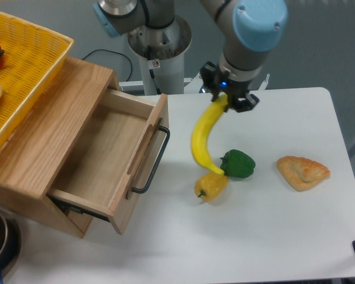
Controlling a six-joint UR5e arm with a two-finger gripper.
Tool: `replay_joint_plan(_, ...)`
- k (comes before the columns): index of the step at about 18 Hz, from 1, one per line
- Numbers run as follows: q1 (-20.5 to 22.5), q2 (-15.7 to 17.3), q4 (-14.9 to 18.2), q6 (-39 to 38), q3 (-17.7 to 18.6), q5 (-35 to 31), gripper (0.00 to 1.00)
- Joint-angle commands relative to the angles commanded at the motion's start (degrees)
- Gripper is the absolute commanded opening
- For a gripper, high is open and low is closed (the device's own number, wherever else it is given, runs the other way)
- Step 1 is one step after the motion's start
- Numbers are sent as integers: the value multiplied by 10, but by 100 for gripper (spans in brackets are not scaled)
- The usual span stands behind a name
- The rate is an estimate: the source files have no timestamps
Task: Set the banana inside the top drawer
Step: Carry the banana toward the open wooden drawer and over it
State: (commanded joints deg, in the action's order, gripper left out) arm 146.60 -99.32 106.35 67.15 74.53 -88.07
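Black two-finger gripper (228, 102) clamps top end of one long curved yellow banana (203, 136), hanging above white table (272, 236). One open oak drawer (115, 160). Two peppers: yellow (210, 186), green (238, 164).

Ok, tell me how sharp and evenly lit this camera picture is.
Fixed camera: even, soft overhead light; the long curved yellow banana in the claw is slightly motion-blurred; faint shadows only, darkest under the open light oak drawer; mild sheen on the white table.
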Motion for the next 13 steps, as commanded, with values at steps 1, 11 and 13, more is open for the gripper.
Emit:
replay_joint_plan(1,1,5,2,-3,0,8,12)
replay_joint_plan(11,-23,28,3,-75,-23,51,12)
replay_joint_plan(13,-38,26,3,-88,-26,51,12)
